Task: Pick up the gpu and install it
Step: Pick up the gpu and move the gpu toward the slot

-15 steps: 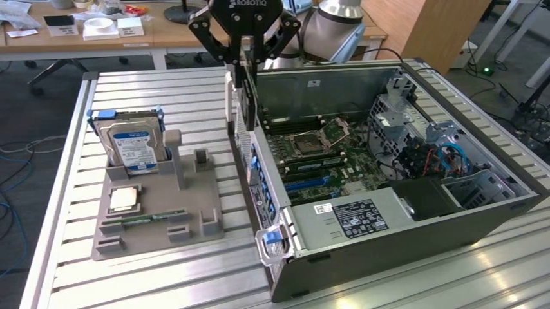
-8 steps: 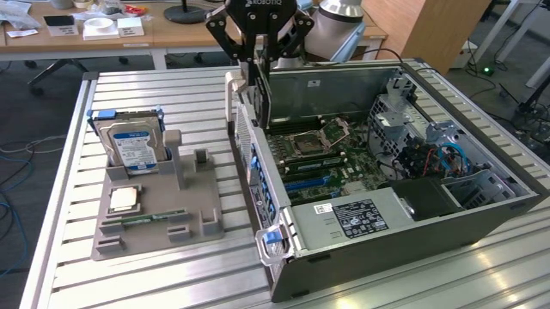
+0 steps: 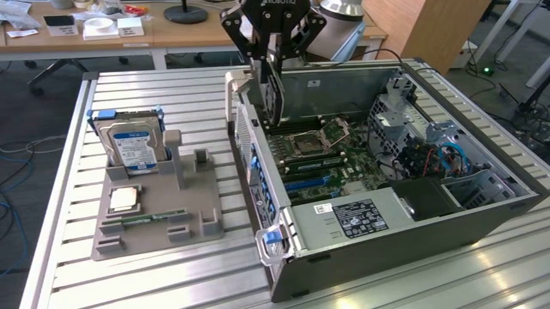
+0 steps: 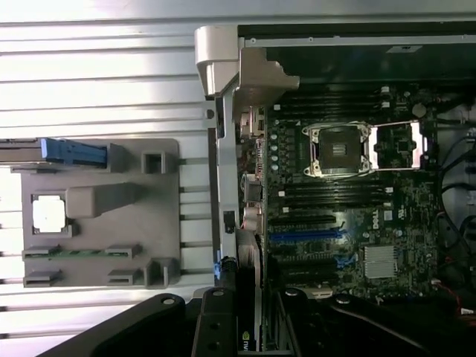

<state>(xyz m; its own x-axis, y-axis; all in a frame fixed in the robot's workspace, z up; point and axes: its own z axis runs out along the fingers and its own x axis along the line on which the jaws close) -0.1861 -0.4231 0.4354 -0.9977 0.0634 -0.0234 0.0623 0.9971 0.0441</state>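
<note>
Gripping gpu (image 3: 275, 96) upright in closed gripper (image 3: 273, 55), over open computer case (image 3: 429, 238).
Hangs by case wall on the exterior view's left, above motherboard (image 3: 331, 151); risks skewed descent missing blue slot (image 4: 301, 236), lower edge snagging wall, slipping in thin grip.

Wooden desk (image 3: 172, 33), chair base (image 3: 56, 69), cable-strewn floor (image 3: 15, 193)

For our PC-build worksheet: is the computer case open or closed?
Open. The computer case lies on its side with no side panel, its motherboard exposed; the tool holds the gpu upright over it.
</note>
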